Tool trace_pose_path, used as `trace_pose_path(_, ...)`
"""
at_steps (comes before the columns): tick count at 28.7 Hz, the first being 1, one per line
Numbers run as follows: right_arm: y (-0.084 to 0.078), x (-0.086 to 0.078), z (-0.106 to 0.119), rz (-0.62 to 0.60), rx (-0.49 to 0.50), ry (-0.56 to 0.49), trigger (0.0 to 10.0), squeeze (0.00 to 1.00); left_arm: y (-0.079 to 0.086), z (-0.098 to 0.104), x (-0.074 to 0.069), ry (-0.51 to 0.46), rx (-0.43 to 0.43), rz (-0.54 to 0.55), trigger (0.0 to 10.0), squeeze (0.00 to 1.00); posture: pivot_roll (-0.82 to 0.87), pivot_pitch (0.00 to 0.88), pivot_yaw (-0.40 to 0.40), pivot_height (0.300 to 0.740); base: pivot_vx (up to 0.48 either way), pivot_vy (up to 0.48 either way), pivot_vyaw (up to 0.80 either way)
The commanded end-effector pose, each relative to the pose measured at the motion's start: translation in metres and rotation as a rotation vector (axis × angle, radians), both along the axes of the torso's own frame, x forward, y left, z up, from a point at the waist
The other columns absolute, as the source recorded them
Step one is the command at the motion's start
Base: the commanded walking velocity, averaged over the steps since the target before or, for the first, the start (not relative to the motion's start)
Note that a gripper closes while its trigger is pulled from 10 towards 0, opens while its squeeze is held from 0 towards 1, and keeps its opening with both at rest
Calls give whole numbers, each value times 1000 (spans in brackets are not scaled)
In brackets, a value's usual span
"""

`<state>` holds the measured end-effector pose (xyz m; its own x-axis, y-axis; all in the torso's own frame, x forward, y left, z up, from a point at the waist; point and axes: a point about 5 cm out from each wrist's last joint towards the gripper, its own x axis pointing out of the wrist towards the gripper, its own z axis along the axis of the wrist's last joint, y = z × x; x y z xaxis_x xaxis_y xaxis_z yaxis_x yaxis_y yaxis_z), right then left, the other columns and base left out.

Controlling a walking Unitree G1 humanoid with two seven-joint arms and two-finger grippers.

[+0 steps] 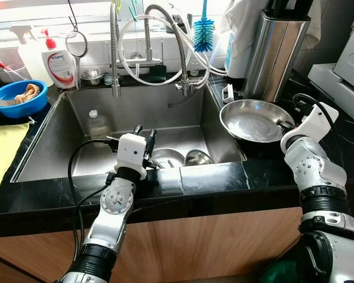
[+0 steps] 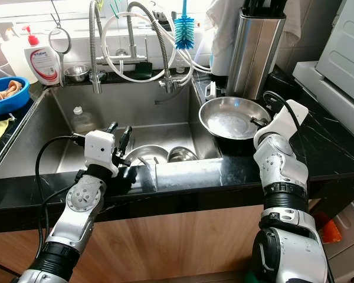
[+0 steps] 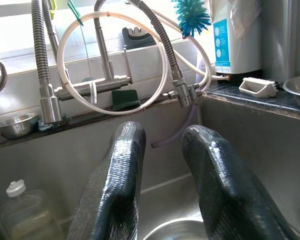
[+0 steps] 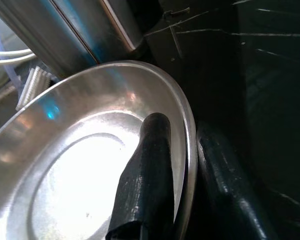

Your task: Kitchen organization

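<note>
Our right gripper (image 4: 182, 165) pinches the rim of the wide shiny steel plate (image 1: 253, 121) on the black stone surface (image 1: 224, 177) right of the steel sink (image 1: 76, 159). Our left gripper (image 3: 162, 175), jaws narrowly parted and empty, hangs above steel bowls (image 1: 180, 158) and a clear plastic bottle (image 1: 97, 125) in the basin. We cannot read the soap bottle's label (image 1: 60, 66).

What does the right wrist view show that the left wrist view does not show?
Right wrist view: the right gripper with one finger inside and one outside the rim of the steel plate, on the black counter.

Left wrist view: the left gripper, open over the sink, facing the faucet, blue brush and plastic bottle.

Both share the white scrub brush and the plate's edge.
</note>
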<state>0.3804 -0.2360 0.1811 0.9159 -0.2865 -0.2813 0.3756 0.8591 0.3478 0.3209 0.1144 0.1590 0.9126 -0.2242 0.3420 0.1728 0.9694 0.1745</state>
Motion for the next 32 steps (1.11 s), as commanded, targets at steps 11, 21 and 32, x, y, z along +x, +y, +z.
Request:
trace_pose_path(11, 32, 15, 40, 176, 37, -291, 1569, 0, 0, 1, 1, -1, 15, 4, 10000, 0, -136, 0, 16, 740, 0, 0, 0)
trace_pose_path(21, 75, 30, 25, 457, -209, -193, 10000, 0, 0, 2, 2, -2, 11, 8, 10000, 0, -147, 0, 19, 740, 0, 0, 0)
trace_pose_path(32, 100, 36, 22, 588, -397, -161, 10000, 0, 0, 2, 2, -5, 4, 12, 10000, 0, -142, 0, 11, 740, 0, 0, 0)
